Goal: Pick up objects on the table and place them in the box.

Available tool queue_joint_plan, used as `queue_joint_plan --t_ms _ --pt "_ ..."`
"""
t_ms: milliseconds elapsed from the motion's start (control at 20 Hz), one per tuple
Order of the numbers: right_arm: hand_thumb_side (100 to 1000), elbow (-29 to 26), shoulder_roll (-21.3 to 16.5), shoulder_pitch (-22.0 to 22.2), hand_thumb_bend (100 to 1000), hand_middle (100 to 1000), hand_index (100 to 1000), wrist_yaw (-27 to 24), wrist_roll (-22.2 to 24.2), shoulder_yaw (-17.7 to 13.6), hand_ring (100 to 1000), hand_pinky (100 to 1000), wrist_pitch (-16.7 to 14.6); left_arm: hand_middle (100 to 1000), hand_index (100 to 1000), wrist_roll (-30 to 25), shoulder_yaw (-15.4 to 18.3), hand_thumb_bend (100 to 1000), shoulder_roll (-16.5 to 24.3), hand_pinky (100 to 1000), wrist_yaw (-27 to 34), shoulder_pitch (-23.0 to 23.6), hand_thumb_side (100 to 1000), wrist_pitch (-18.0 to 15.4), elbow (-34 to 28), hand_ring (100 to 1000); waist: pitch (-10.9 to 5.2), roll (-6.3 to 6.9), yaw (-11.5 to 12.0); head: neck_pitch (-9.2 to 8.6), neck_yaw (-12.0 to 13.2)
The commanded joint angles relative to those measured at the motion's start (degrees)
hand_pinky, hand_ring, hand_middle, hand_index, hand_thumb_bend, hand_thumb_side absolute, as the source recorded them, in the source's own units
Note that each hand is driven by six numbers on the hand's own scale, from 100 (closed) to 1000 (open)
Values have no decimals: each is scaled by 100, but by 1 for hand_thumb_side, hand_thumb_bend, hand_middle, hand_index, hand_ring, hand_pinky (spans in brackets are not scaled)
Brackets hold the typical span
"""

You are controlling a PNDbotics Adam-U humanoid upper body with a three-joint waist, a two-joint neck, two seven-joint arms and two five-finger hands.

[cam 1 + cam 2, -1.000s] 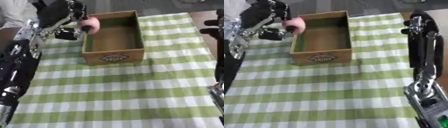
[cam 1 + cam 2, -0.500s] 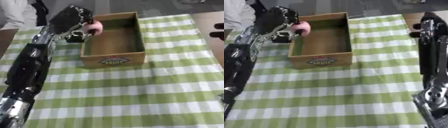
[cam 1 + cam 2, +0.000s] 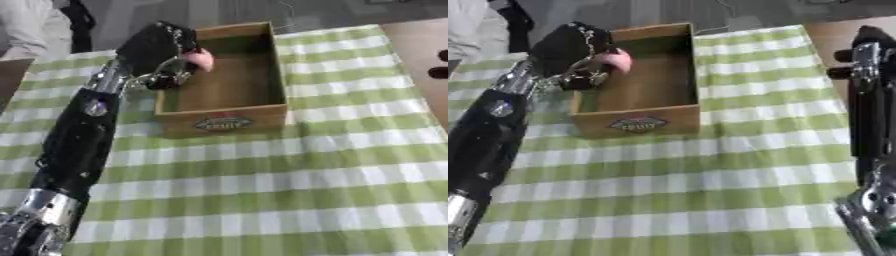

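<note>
1. Holding a pink ball [image 3: 200,59] in the left hand [image 3: 157,47], fingers curled round it, over the left wall of the box [image 3: 262,65].
2. Keeping the ball above the rim and not yet inside, probably so that letting go drops it straight onto the box floor.
3. Reaching in from the left side, with the arm [image 3: 83,130] slanting up across the checked cloth [image 3: 289,175]; presumably the shortest way to the box from there.
4. Showing no clear heading for the ball: roundish, no long axis to be made out, partly hidden by the fingers.
5. Running the box's long axis away from the robot, open top up, labelled short wall nearest.
6. Hanging the right arm [image 3: 868,115] at the right edge of the right eye view; right hand [image 3: 866,46] dark and indistinct near its top, fingers' state impossible to tell.
7. Lying bare on the box floor as far as visible.
</note>
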Motion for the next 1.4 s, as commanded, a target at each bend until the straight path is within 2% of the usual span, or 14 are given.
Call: queue_joint_plan --t_ms 50,300,450,700,900,1050,1150,1300,1400 --pt "1000 -116 -15 -73 100 657 889 -1 -99 -13 660 856 87 720 889 1202 26 100 85 667 -390 -86 100 -1041 -4 726 -121 -32 -1 -82 15" --pt "1000 -116 15 -74 100 657 889 2 -98 -13 660 856 99 796 971 1122 78 177 88 759 -743 -41 100 -936 119 811 -146 -42 11 -76 -9" --pt "1000 -116 29 -67 100 657 889 0 -91 -5 660 857 102 802 990 1061 121 211 81 764 -736 -38 100 -901 136 812 -158 -47 13 -73 -15" --pt "1000 -116 43 -48 100 656 889 -7 -87 1 660 857 103 803 996 864 197 255 68 760 -397 -34 100 -876 62 803 -183 -52 23 -53 -30" --pt "1000 -116 63 -18 100 657 889 -7 -90 -2 661 857 104 776 957 733 267 194 37 725 179 -5 100 -865 -158 766 -221 -61 40 -34 -53" --pt "1000 -116 73 20 100 657 890 -14 -96 -7 661 858 114 723 906 653 337 100 0 659 1059 29 100 -974 -452 697 -259 -70 74 -2 -86" --pt "1000 -116 83 43 100 657 890 -16 -95 -6 661 858 118 679 877 558 376 100 -24 611 1966 59 100 -1010 -693 647 -288 -76 98 26 -111" --pt "1000 -116 102 82 100 657 890 -9 -101 -17 662 858 116 627 810 254 329 100 -19 562 3774 120 206 -885 -1194 607 -337 -90 141 73 -163" --pt "1000 -116 113 116 100 657 890 3 -111 -34 662 858 110 611 791 -146 195 100 51 540 4973 219 258 -689 -1637 591 -377 -101 190 119 -221"
